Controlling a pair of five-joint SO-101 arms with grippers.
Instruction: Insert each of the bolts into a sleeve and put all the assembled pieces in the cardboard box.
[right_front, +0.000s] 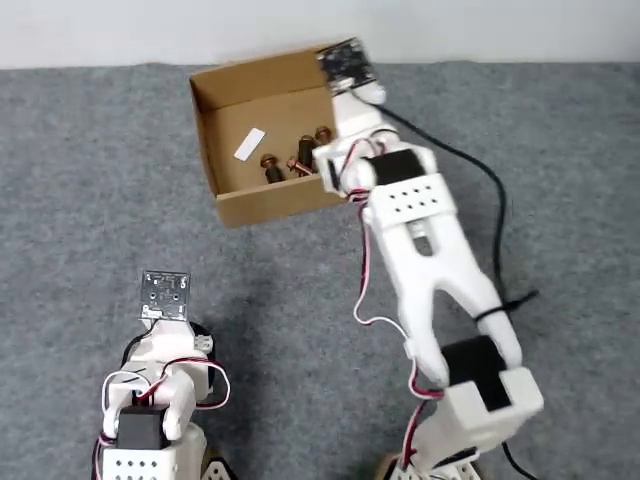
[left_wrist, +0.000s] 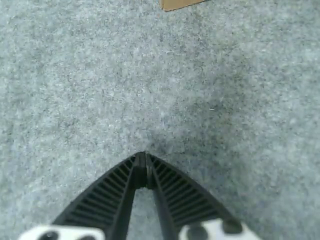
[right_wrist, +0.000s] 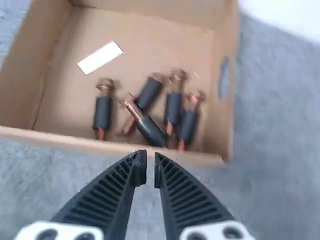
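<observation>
Two white robot arms work over a grey felt-like carpet (right_front: 100, 180). An open brown cardboard box (right_front: 270, 203) sits at 12 o'clock on the table. The right arm (right_front: 430, 250) stretches from 5 o'clock up to the box's 3 o'clock wall.

The right gripper (right_wrist: 150, 162) hangs just outside the box's near wall (right_wrist: 115, 145). Its black ribbed jaws are parted by only a narrow slit and hold nothing.

Five copper-coloured bolts (right_wrist: 103, 110) lie on the box floor, each seated in a black cylindrical sleeve (right_wrist: 173, 106). They are bunched toward the near wall. Four point roughly the same way, and one (right_wrist: 147, 125) lies slantwise across a neighbour. A white paper slip (right_wrist: 100, 57) rests flat at about 10 o'clock from the cluster, apart from it. In the high view, some of the pieces (right_front: 303, 155) show beside the right arm's wrist.

The left arm (right_front: 160, 400) sits folded at 7 o'clock, well apart from the box. The left gripper (left_wrist: 145, 159) is empty over bare carpet, its jaw tips pressed together. A corner of the box (left_wrist: 180, 4) shows far ahead of it.
</observation>
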